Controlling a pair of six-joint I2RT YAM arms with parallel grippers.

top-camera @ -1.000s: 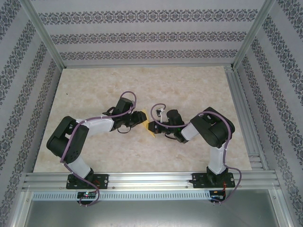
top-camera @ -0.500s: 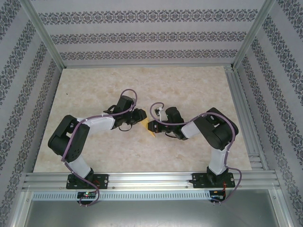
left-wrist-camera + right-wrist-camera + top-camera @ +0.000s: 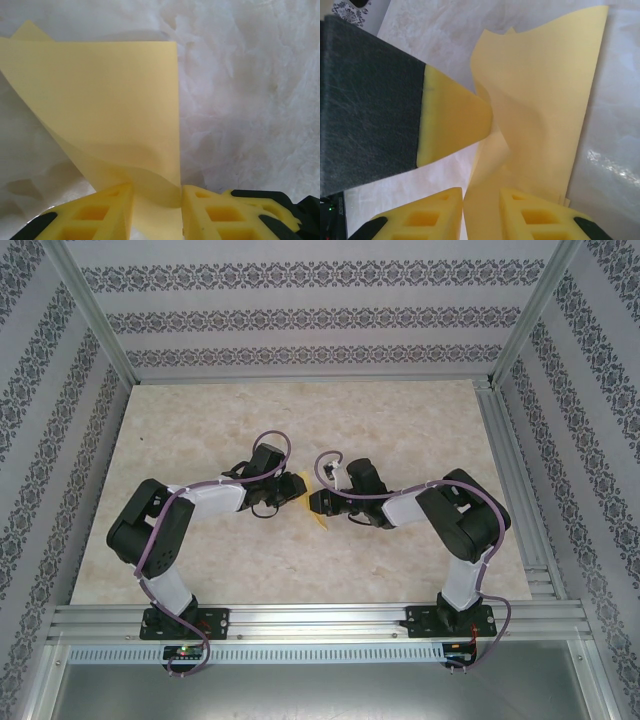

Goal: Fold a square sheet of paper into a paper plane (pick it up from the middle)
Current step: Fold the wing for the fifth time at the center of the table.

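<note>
At the bottom of the left wrist view, our left hand (image 3: 156, 212) has its yellow fingers a little apart. The square sheet of paper (image 3: 110, 95) bows up through the gap and meets both inner faces. Whether that amounts to a grip we cannot tell. At the bottom of the right wrist view, our right hand (image 3: 481, 215) also has its fingers apart, and the sheet lies loose through the gap. One finger of the left hand juts in from the left of that frame, just beside the paper.

The sheet is partly folded: layers overlap, and a second corner peeks out behind at the upper left of the left wrist view. We judge it very light, limp and quick to crease. A skewed pinch would leave a stray wrinkle, and the pads may let it slide. The best hold looks to be near the middle, along a doubled edge where it is stiffer, not at a free corner.

In the top view the sheet sits at the centre of the frame, on the pale desk (image 3: 400, 420), between the two hands. They are almost nose to nose, so there is little room there. Open desk lies toward the top and both sides, and the metal rails (image 3: 512, 470) and patterned walls (image 3: 300, 315) stand well apart.
</note>
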